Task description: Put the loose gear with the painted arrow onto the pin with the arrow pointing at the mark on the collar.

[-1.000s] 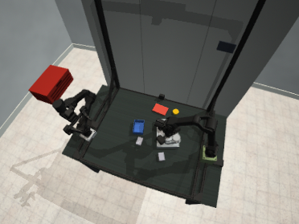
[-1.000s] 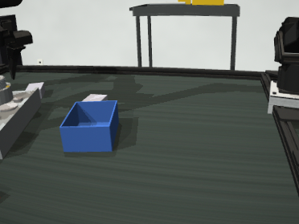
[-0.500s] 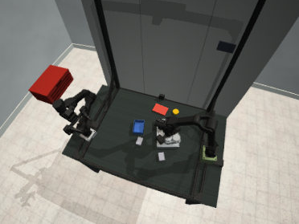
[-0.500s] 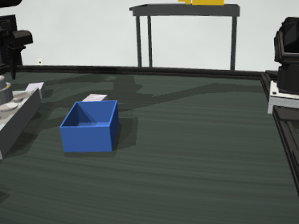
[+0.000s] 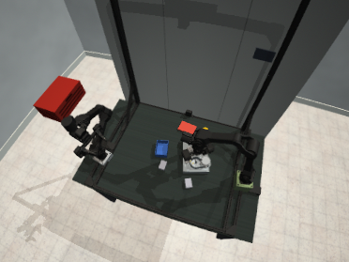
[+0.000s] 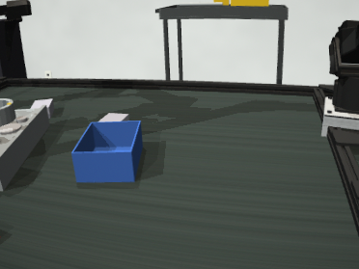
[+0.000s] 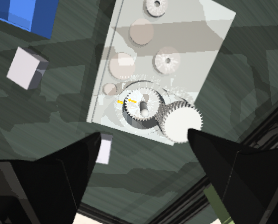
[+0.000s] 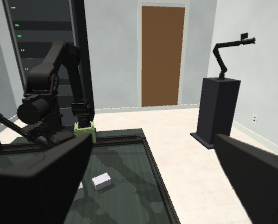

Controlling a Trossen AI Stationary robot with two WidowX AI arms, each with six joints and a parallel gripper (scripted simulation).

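The gear (image 7: 142, 106) with the yellow arrow (image 7: 132, 101) sits on the pin of the grey plate (image 7: 160, 70), low inside the collar. The arrow points at the yellow mark (image 7: 120, 102) on the collar, close beside it. My left gripper (image 7: 144, 134) is open and empty, and hangs above the plate with its fingers clear of the gear. In the top view it is over the plate (image 5: 196, 162), at the end of the arm on the right. My right gripper (image 8: 153, 139) (image 5: 82, 146) is open and empty, raised at the far table end and facing the room.
A white gear (image 7: 182, 122) meshes beside the arrow gear, and other gears (image 7: 167, 61) lie on the plate. A blue bin (image 5: 161, 147) (image 6: 108, 150) stands near the plate. Two small white blocks (image 7: 26, 67) (image 7: 104, 148) lie on the table, with a red block (image 5: 188, 127) behind the plate.
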